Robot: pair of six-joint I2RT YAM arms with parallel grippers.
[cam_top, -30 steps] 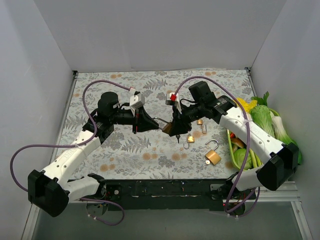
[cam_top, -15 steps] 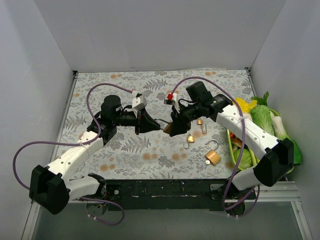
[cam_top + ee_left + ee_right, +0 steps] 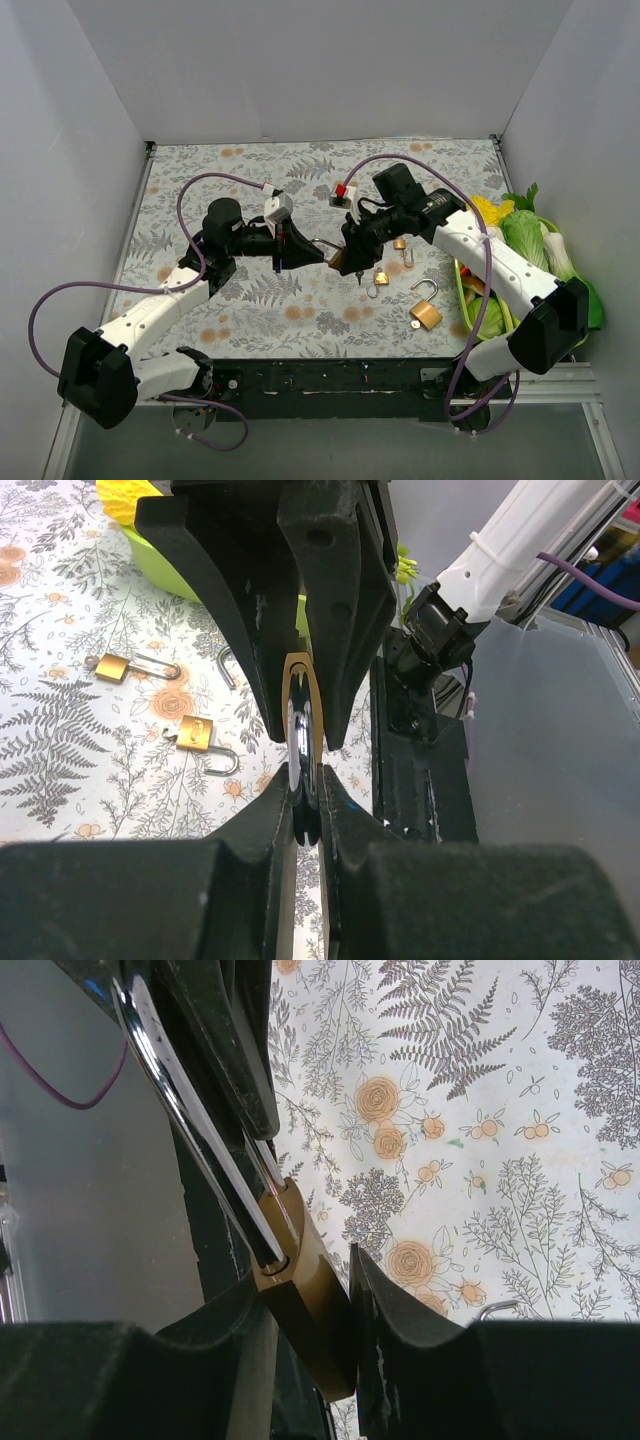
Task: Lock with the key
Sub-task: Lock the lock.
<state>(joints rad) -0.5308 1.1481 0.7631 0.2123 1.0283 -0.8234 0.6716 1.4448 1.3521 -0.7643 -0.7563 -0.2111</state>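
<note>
Brass padlock (image 3: 305, 1290) held above the flowered cloth (image 3: 200, 180) between both arms. The right gripper (image 3: 306, 1282) is clamped across the flat faces of the body. The left gripper (image 3: 303, 795) is pinched narrowly on the steel shackle (image 3: 299, 742). The lock's long axis runs from one gripper to the other, shackle toward the left arm and body toward the right. The base of the body, where a keyhole would sit, points into the right gripper's fingers and is not shown. One shackle leg enters the body. Whether the other is seated cannot be told. A small dark key shows just below the right gripper, apparently hanging from the base of the held padlock. Just beyond the held padlock, on the right arm's side, lie a small padlock (image 3: 381, 278) and a second small padlock (image 3: 399, 243), both with shackles swung open. Farther that way, toward the near edge, lies a large padlock (image 3: 425, 314), also open. Past these stands a green basket (image 3: 462, 290) of vegetables. Judgement: with both grippers occupied, one must let go before the key can be turned. The right arm is nearer the scattered locks. The right fingers around the base would obstruct turning the key.
</note>
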